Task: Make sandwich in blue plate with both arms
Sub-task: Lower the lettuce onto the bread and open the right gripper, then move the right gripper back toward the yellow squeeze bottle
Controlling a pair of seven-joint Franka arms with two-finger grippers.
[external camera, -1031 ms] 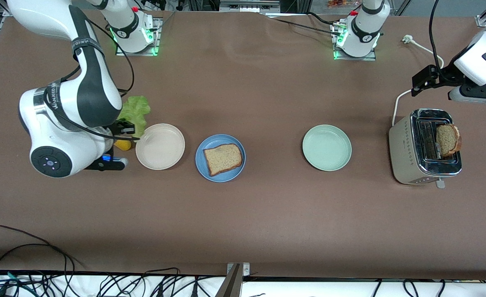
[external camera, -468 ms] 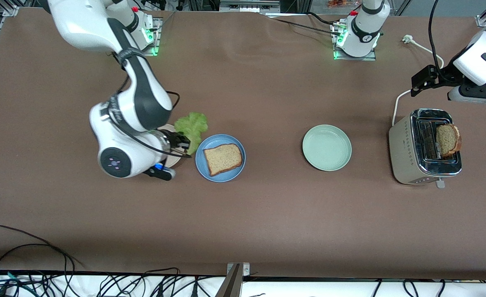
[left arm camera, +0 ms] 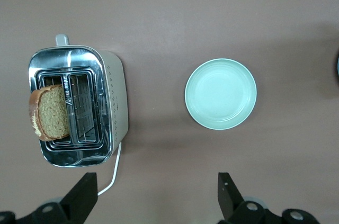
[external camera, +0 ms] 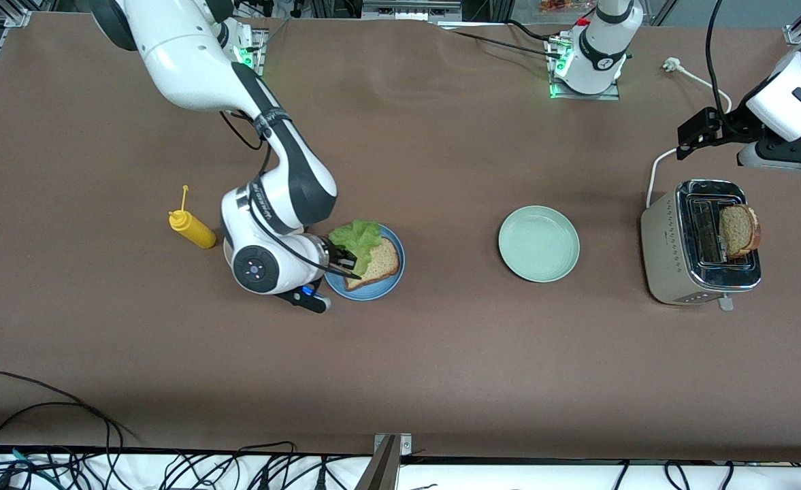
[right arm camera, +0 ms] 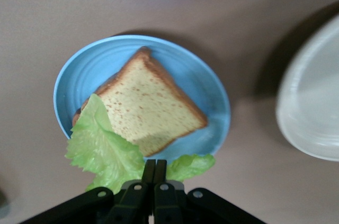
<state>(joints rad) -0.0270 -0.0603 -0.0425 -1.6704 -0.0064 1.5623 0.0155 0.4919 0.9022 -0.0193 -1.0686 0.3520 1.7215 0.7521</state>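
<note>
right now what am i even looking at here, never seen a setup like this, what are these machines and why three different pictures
These are two white robot arms bolted at a brown table, each ending in a two-finger gripper. One picture looks down from a high camera facing the robots; the other two come from cameras on each arm's wrist.

The right gripper is shut on a lettuce leaf, holding it over a bread slice on the blue plate. The left gripper is open and waits above the table between the toaster and the pale green plate. A second slice sticks out of that toaster.

Also there: a yellow squeeze bottle and a beige plate, beside the blue one.
</note>
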